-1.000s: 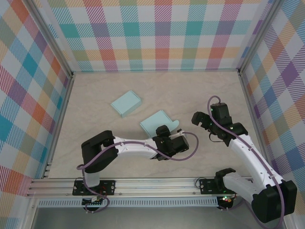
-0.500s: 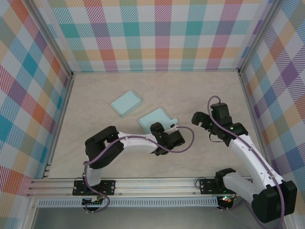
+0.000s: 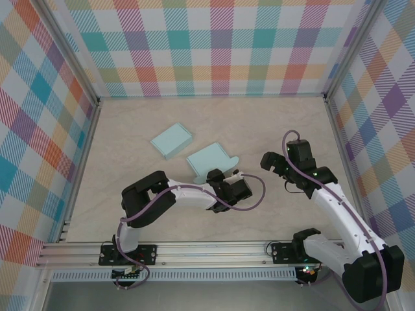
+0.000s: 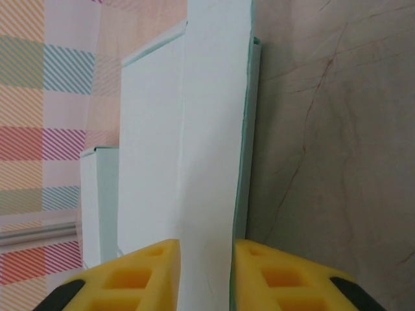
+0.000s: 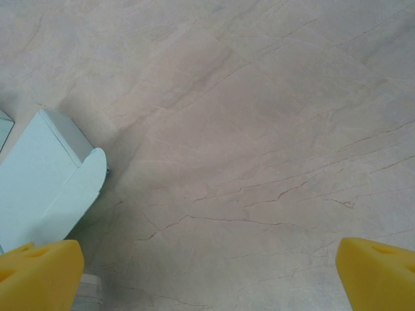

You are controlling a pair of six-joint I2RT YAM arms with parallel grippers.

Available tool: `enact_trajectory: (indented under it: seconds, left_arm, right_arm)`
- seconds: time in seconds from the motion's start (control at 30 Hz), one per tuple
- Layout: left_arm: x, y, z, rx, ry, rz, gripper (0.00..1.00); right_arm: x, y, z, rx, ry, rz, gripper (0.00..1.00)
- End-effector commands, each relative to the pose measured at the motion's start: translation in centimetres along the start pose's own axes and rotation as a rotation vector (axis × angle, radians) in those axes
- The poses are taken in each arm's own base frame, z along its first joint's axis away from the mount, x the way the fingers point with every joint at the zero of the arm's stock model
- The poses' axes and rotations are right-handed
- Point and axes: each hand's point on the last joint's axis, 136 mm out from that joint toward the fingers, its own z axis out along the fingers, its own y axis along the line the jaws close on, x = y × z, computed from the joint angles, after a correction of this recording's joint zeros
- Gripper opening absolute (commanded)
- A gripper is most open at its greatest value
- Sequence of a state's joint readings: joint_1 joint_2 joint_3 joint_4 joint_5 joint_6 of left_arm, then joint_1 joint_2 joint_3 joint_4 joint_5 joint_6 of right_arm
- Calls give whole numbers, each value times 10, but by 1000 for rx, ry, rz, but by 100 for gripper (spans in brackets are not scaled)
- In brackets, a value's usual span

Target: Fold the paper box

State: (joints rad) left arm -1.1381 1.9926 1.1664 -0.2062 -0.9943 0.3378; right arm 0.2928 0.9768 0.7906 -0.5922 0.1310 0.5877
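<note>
Now L gripper (image 4: 206,259) pinches paper box (image 4: 207,129) flap edge; R gripper (image 5: 209,265) wide open over bare table (image 5: 259,97).

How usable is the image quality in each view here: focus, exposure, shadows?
Top external: evenly lit and sharp, only soft shadows on the beige marble-patterned table. Left wrist: the pale mint paper box sits so close it looks washed out, and the yellow fingers are slightly soft. Right wrist: table veins crisp, a faint shadow beside the box.
</note>
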Motion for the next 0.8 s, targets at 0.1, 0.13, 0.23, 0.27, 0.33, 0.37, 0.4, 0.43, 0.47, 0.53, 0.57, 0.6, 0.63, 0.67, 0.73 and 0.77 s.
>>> enact_trajectory:
  seconds: [0.1,0.13,0.23,0.27,0.33,0.37,0.4,0.43,0.47,0.53,0.57,0.6,0.63,0.67,0.73,0.77]
  left_arm:
    - [5,7,12,-52,12,2,12]
    - [5,7,12,-54,12,5,7]
    - [5,10,13,-61,11,10,1]
    - [5,11,13,-68,11,10,0]
    - [4,15,12,-71,6,3,0]
    - [4,16,12,-67,5,0,0]
    - [3,18,10,-62,-1,-6,0]
    - [2,19,10,-59,-4,-12,0]
    - [2,19,9,-55,-7,-14,0]
    - [3,21,8,-55,-9,-16,0]
    - [2,22,7,-57,-10,-17,0]
    - [2,24,6,-58,-11,-18,0]
    - [0,27,3,-59,-18,-26,0]
    - [-2,30,0,-58,-23,-31,0]
    - [-7,39,-9,-48,-46,-56,0]
    - [-11,43,-14,-35,-61,-68,0]
  right_arm:
    - [-9,2,-8,-13,-35,-9,100]
    - [-8,2,-8,-11,-34,-10,100]
    - [-9,1,-9,-8,-43,-12,100]
    - [-10,1,-10,-8,-46,-14,100]
    - [-11,1,-12,-9,-50,-16,100]
    - [-11,0,-12,-6,-51,-17,100]
    - [-11,0,-13,-5,-53,-17,100]
    - [-11,0,-13,-3,-54,-18,100]
    - [-12,-1,-14,-2,-60,-19,100]
    - [-12,-1,-15,-3,-64,-19,100]
    - [-12,-1,-15,-1,-64,-21,100]
    - [-12,-1,-16,0,-66,-22,100]
    - [-12,-2,-16,2,-65,-22,100]
    - [-14,-1,-17,-1,-69,-24,100]
    - [-14,0,-18,-3,-68,-30,100]
    - [-14,0,-18,-2,-69,-32,100]
